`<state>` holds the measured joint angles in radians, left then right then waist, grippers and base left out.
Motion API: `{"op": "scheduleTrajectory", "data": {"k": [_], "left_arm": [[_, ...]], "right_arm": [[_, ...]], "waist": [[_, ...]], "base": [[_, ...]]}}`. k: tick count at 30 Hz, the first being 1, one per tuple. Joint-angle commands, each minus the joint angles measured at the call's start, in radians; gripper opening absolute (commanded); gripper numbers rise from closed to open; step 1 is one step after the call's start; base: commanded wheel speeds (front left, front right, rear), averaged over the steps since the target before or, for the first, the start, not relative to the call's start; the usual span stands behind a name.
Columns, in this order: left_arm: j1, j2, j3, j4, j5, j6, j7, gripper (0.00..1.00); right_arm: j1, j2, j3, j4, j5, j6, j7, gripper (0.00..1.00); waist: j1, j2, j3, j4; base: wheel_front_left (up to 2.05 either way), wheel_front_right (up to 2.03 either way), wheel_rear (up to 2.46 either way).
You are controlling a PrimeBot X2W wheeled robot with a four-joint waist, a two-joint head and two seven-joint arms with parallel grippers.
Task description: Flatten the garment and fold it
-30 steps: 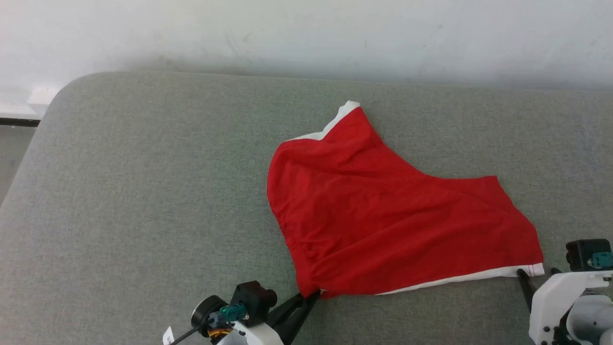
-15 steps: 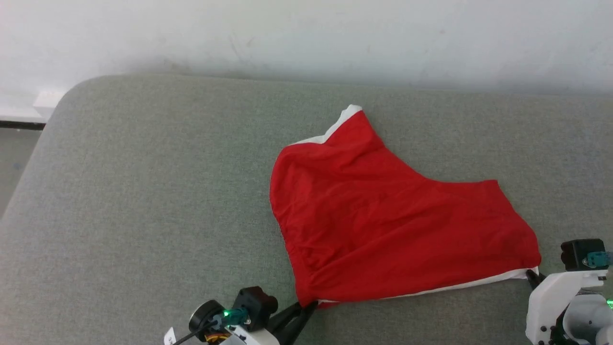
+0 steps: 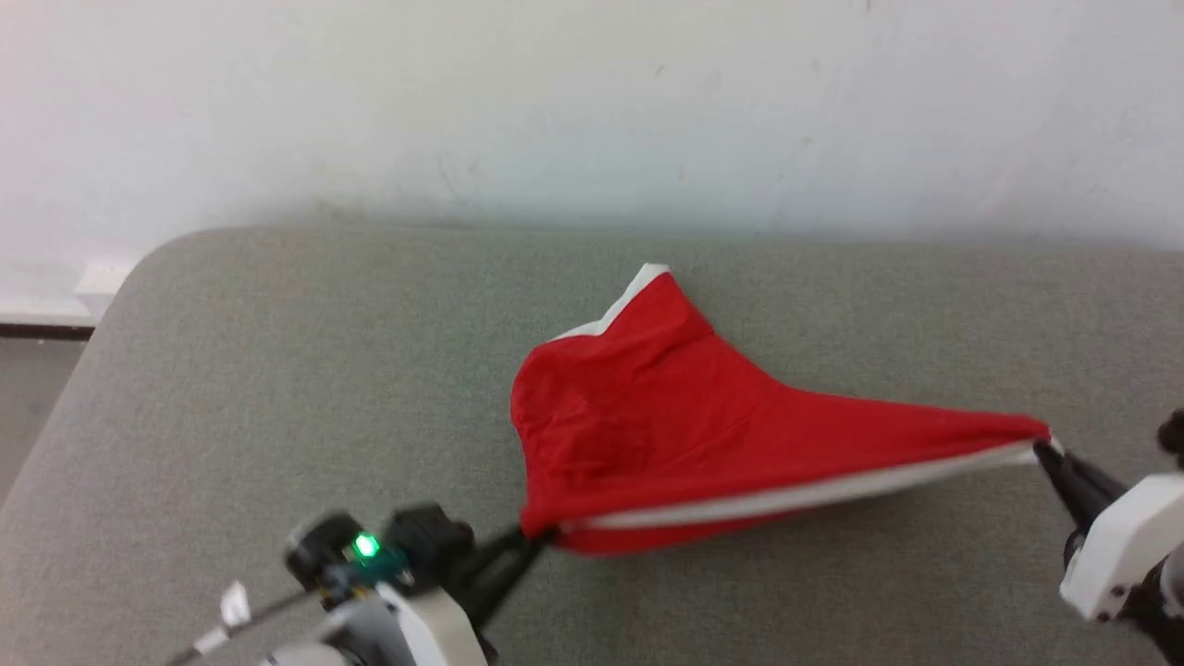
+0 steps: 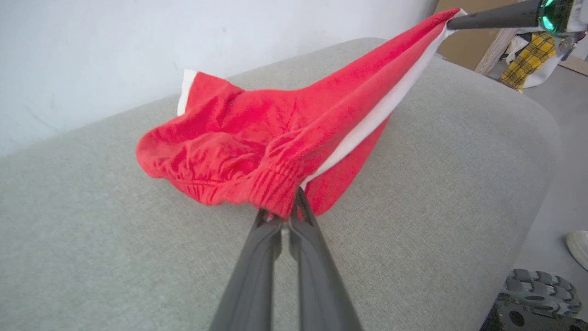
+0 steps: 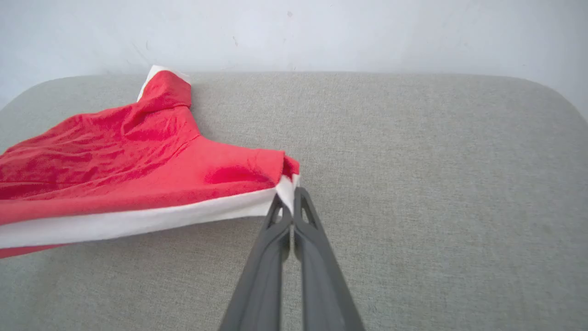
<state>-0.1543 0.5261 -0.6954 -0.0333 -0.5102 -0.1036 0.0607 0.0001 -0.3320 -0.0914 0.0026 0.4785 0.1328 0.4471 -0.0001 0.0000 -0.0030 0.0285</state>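
- On the grey padded table (image 3: pixel 277 388), across its middle and right part, the garment (image 3: pixel 703 435) is found: red shorts with a white side stripe.
- The garment is stretched taut between two corners and partly raised off the table, while one leg end is left lying on the padding near the table's back edge.
- Above the table's near edge, the left gripper (image 3: pixel 536 541) is seen with its dark fingers pressed together on the gathered waistband corner.
- Over the table's right part, the right gripper (image 3: pixel 1045 449) is seen with its fingers pinched tight on the white-striped hem corner.
- Behind the table's back edge a pale wall (image 3: pixel 555 111) with faint scuffs is seen.
- Beyond the table's rounded right end, a yellow checked cloth (image 4: pixel 528 62) and a brown board (image 4: pixel 464 43) are shown in the left wrist view.
- Below that same end of the table, a ribbed wheel (image 4: pixel 537 294) and the toe of a white shoe (image 4: pixel 579 246) are seen on the floor.
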Motion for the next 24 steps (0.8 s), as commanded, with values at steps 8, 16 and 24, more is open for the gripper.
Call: {"op": "scheduleTrajectory", "data": {"k": [8, 16, 24], "left_arm": [[-0.198, 0.131, 0.142, -0.225, -0.032, 0.011, 0.123, 0.0], [-0.437, 0.187, 0.249, -0.298, -0.107, -0.001, 0.242, 0.0], [-0.664, 0.196, 0.264, -0.212, -0.162, -0.018, 0.309, 0.0]], "right_arm": [[-0.161, -0.016, -0.048, -0.164, 0.111, -0.002, 0.083, 0.0], [-0.373, -0.053, -0.01, -0.237, 0.104, -0.002, 0.166, 0.0], [-0.654, -0.121, 0.088, -0.15, 0.068, -0.002, 0.21, 0.0]], "waist": [[0.0001, 0.0, -0.058, -0.021], [0.0001, 0.0, -0.046, -0.043], [0.0001, 0.0, 0.069, -0.071]], "base": [[0.0, 0.0, 0.0], [0.0, 0.0, 0.0], [0.0, 0.0, 0.0]]}}
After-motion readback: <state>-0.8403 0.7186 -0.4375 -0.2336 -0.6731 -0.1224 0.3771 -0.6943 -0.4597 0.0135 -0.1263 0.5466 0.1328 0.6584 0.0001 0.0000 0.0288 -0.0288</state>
